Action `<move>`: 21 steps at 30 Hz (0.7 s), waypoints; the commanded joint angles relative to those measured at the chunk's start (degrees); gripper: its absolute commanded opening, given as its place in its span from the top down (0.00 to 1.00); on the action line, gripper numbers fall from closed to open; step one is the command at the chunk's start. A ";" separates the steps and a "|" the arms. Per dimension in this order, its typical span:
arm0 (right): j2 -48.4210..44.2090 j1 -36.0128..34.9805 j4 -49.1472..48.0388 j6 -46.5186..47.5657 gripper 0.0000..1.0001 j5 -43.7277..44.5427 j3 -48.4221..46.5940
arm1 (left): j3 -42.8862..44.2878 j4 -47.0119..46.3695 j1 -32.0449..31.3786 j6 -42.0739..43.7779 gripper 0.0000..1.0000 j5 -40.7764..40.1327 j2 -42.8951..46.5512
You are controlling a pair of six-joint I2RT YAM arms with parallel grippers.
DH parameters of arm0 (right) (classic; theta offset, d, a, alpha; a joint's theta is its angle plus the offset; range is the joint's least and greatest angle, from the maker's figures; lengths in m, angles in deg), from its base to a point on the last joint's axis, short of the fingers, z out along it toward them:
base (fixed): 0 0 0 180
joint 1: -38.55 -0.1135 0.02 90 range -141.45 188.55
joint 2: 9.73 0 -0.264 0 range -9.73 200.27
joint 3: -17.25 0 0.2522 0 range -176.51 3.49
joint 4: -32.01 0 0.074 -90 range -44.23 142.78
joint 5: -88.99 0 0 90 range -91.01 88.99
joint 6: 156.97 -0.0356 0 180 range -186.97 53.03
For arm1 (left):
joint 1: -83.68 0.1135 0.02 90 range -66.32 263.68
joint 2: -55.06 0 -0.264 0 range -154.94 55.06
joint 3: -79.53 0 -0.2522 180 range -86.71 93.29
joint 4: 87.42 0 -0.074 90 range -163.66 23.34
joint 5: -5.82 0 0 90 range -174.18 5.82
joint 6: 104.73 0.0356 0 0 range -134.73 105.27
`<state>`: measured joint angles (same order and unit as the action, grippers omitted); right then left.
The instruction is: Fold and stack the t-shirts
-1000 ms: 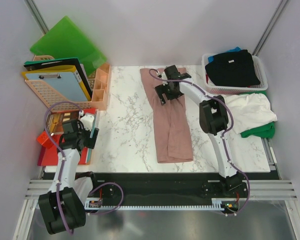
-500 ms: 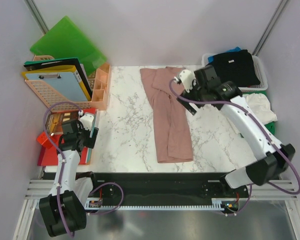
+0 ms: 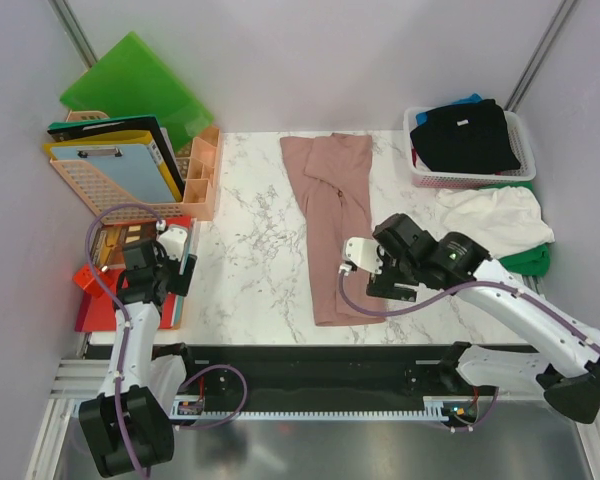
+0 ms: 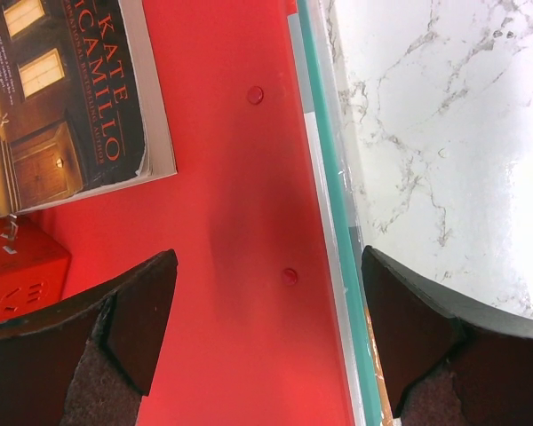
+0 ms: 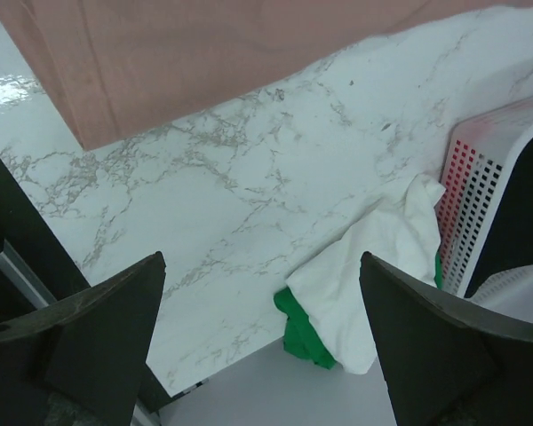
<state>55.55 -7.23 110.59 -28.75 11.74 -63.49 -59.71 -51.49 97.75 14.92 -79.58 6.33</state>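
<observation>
A dusty pink t-shirt [image 3: 338, 225] lies folded into a long strip down the middle of the marble table [image 3: 250, 240]. Its near edge shows at the top of the right wrist view [image 5: 204, 53]. My right gripper [image 3: 372, 272] hovers by the strip's near right corner, open and empty [image 5: 262, 355]. A white t-shirt [image 3: 495, 218] lies crumpled over a green one [image 3: 522, 262] at the right table edge; both show in the right wrist view [image 5: 377, 257], [image 5: 304, 335]. A black t-shirt [image 3: 465, 135] over a blue one [image 3: 468, 99] fills the basket. My left gripper [image 3: 173, 262] is open and empty [image 4: 266, 346].
A white and pink basket [image 3: 425, 178] stands at the back right [image 5: 480, 177]. A red folder [image 4: 231, 222] with a book [image 4: 62, 98] lies under my left gripper. A peach rack [image 3: 195, 180] with clipboards and a green folder [image 3: 135, 85] stand back left.
My right arm has swung from the far end of the pink t-shirt back to its near right corner, empty. The pink t-shirt lies as before. The left arm has hardly moved.
</observation>
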 commanded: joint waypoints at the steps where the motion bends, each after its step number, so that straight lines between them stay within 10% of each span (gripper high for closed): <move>1: -1.21 -2.64 -1.81 0.45 0.02 -1.06 2.02 | 1.30 -1.34 0.17 -0.73 0.09 0.15 1.09; 21: 5.65 -26.81 -21.48 -11.93 0.02 -6.07 14.06 | -0.20 -2.49 0.17 1.29 0.09 -3.11 1.01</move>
<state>60.64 -31.20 92.01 -37.37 6.37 -50.95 -59.79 -51.97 97.75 14.96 -81.46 6.64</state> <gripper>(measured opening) 0.981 0.915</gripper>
